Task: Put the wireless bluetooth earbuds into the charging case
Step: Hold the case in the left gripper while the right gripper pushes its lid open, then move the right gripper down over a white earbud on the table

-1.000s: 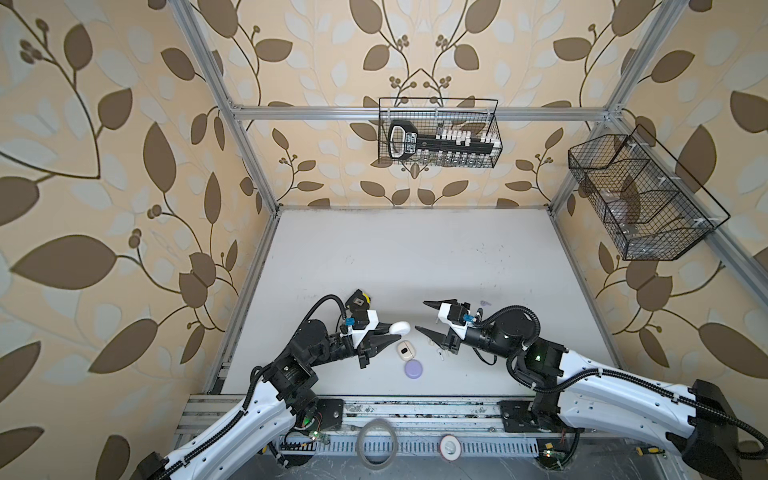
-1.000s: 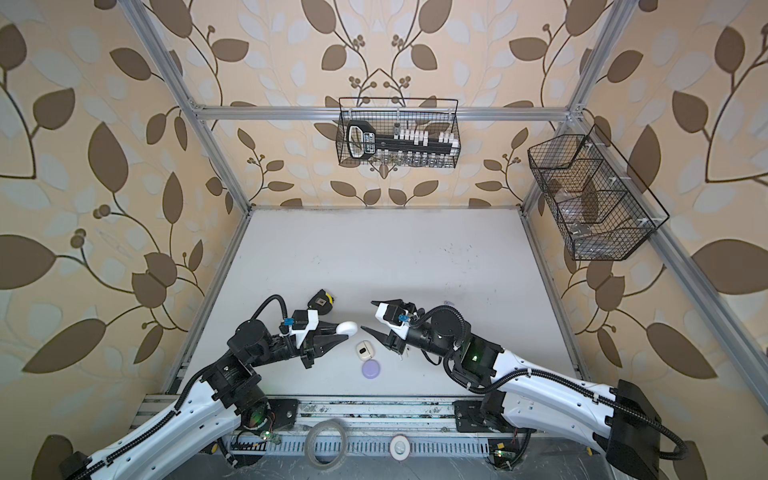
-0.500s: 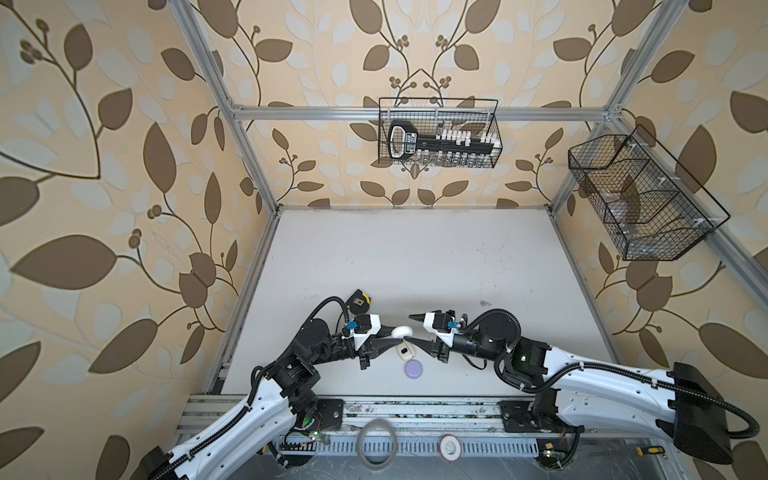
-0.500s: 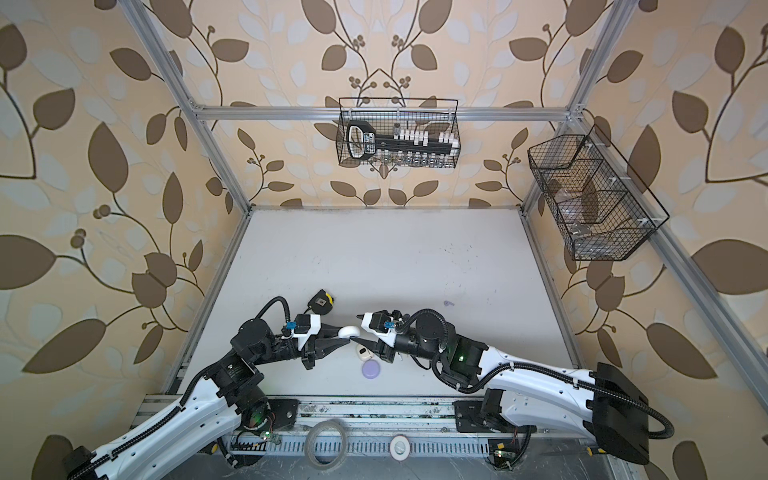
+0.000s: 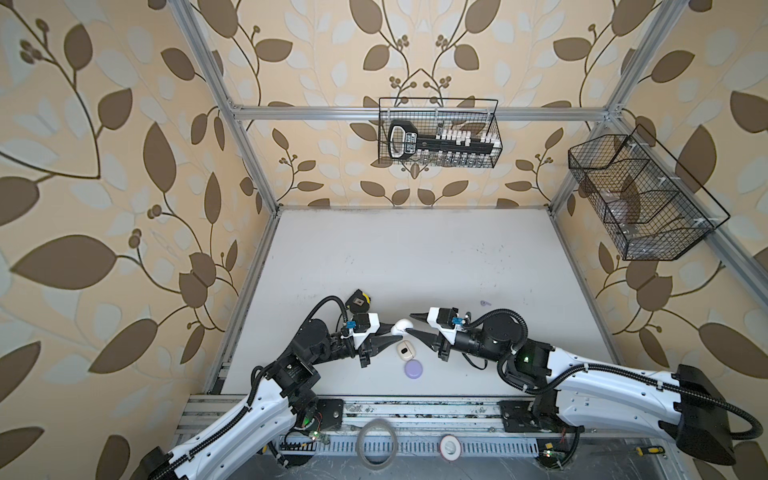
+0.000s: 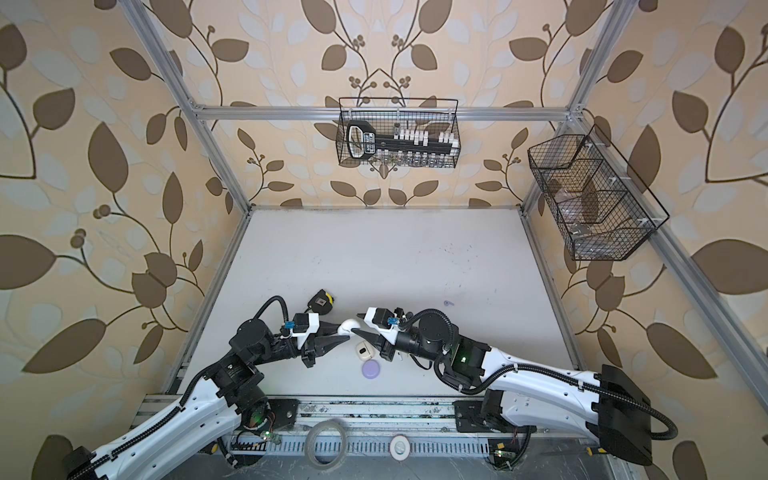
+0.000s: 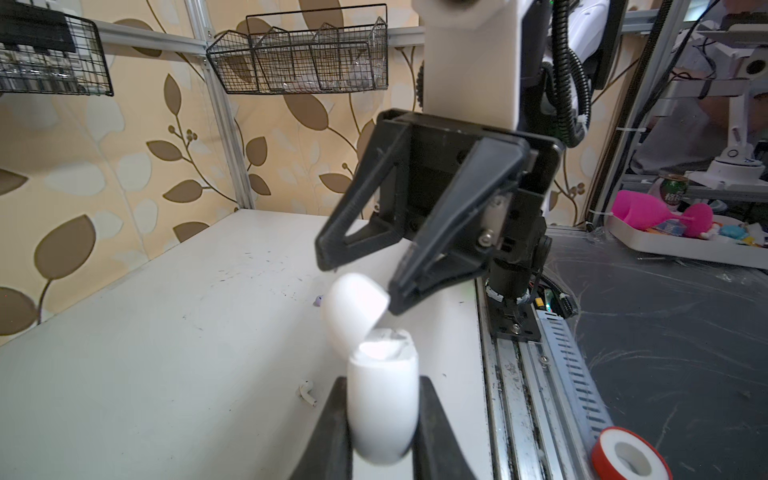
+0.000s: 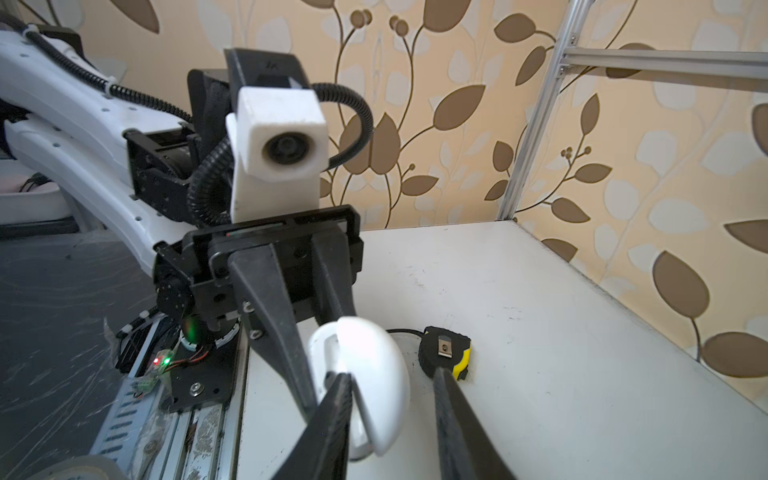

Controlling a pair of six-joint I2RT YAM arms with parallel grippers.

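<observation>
Grip: left jaws clamping white charging case [image 7: 382, 399] | right jaws part-open astride lid [image 7: 353, 307] | lever it gently, imo

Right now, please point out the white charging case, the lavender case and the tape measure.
white charging case [image 7: 380, 411]: left wrist view, on its lower body, below the open lid.
lavender case [image 5: 414, 369]: in a top view, on the middle of its top.
tape measure [image 8: 432, 357]: right wrist view, on its black housing.

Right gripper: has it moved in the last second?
Yes. In both top views the right gripper edged left relative to the cream case, reaching the white charging case.
</observation>
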